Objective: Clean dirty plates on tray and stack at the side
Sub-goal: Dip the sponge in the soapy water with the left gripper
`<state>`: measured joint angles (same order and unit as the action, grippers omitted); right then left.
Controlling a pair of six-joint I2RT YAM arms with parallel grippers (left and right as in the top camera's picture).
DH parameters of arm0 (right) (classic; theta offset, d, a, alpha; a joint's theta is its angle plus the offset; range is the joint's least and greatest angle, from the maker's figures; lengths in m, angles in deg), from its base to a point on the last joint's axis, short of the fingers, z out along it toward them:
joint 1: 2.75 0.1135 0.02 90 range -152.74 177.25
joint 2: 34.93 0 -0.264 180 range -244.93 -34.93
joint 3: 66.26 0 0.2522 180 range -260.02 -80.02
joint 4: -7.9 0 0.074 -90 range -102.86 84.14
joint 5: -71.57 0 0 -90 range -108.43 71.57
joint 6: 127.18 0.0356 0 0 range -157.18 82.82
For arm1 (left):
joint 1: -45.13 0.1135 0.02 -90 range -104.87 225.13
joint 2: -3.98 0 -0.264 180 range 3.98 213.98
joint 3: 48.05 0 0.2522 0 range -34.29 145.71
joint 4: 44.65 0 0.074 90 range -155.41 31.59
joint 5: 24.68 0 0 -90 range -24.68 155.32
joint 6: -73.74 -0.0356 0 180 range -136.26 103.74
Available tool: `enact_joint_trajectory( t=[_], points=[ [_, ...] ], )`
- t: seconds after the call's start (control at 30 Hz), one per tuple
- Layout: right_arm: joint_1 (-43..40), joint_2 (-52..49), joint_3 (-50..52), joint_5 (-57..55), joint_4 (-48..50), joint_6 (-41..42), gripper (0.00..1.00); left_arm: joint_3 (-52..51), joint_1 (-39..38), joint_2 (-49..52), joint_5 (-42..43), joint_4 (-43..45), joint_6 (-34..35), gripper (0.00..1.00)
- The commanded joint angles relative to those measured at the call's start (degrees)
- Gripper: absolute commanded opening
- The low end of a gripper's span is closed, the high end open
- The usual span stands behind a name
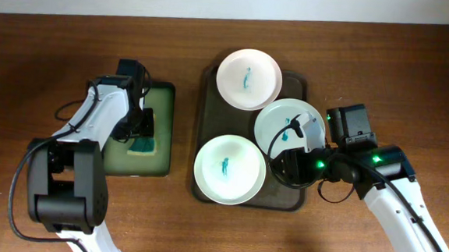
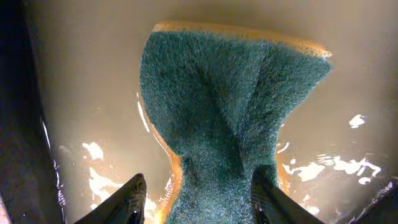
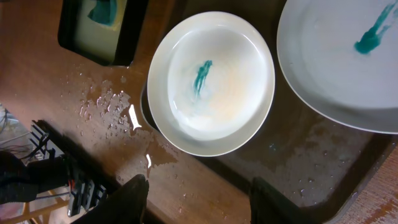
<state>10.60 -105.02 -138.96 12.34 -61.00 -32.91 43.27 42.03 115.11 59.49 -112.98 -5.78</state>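
White plates (image 1: 230, 169) on tray (image 1: 205, 133), beside right gripper (image 1: 289, 163)

Three white plates (image 1: 248, 78) (image 1: 230, 169) (image 1: 283, 123), teal smears, on olive-brown tray (image 1: 206, 125): 12, 7, 3 o'clock; top one overhangs rim.

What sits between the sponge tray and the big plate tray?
Only bare wooden table between the sponge tray and the plate tray in the overhead view; the right wrist view shows water droplets there.

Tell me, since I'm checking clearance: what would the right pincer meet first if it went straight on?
Probably the rim of the near plate at the tray edge, or the wet table beside it; depth is unclear.
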Motion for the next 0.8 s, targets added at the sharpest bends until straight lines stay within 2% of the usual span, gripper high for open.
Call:
enact_joint_trajectory(
  t=[0.0,0.03,0.07,0.1,0.17,0.23,0.27,0.37,0.47,0.53,0.63,0.73,0.77],
  points=[
    [0.52,0.22,-0.48,0.09,0.04,-0.13,0.54,1.18,-0.26,0.90,2.69,-0.74,0.13,0.36],
    [0.52,0.22,-0.48,0.09,-0.07,-0.13,0.54,1.20,-0.26,0.55,2.73,-1.27,0.09,0.30],
    [0.52,0.22,-0.48,0.09,-0.20,-0.13,0.54,1.29,-0.24,-0.11,2.14,-0.96,0.11,0.36],
    [0.52,0.22,-0.48,0.07,-0.13,-0.13,0.54,1.36,-0.22,-1.27,2.58,-0.63,0.11,0.49],
    [0.52,0.22,-0.48,0.07,0.00,-0.13,0.54,1.18,-0.22,-1.36,2.71,-0.20,0.13,0.55],
    [0.52,0.22,-0.48,0.04,0.02,-0.13,0.54,1.18,-0.22,-1.36,6.62,1.03,0.09,0.64],
    [0.52,0.22,-0.48,0.04,0.02,-0.13,0.54,1.18,-0.22,-1.36,6.97,1.64,0.13,0.65],
    [0.52,0.22,-0.48,0.07,-0.20,-0.15,0.54,1.38,0.31,-3.85,6.69,0.46,0.15,0.61],
    [0.52,0.22,-0.48,-1.90,0.31,-0.13,0.55,1.09,0.26,-7.10,4.61,0.07,0.15,0.66],
    [0.52,0.22,-0.48,-2.05,0.28,-0.13,0.55,-0.50,0.22,-5.16,2.60,1.68,0.17,0.63],
    [0.52,0.22,-0.48,-2.03,0.26,-0.13,0.55,-2.89,0.11,-0.90,3.06,5.05,1.64,0.43],
    [0.52,0.22,-0.48,-2.03,0.24,-0.11,0.54,-2.91,0.04,3.43,3.43,5.92,1.64,0.32],
    [0.52,0.22,-0.48,-2.03,0.22,-0.11,0.54,-2.91,-0.24,4.83,4.20,5.64,1.64,0.18]
  ],
)
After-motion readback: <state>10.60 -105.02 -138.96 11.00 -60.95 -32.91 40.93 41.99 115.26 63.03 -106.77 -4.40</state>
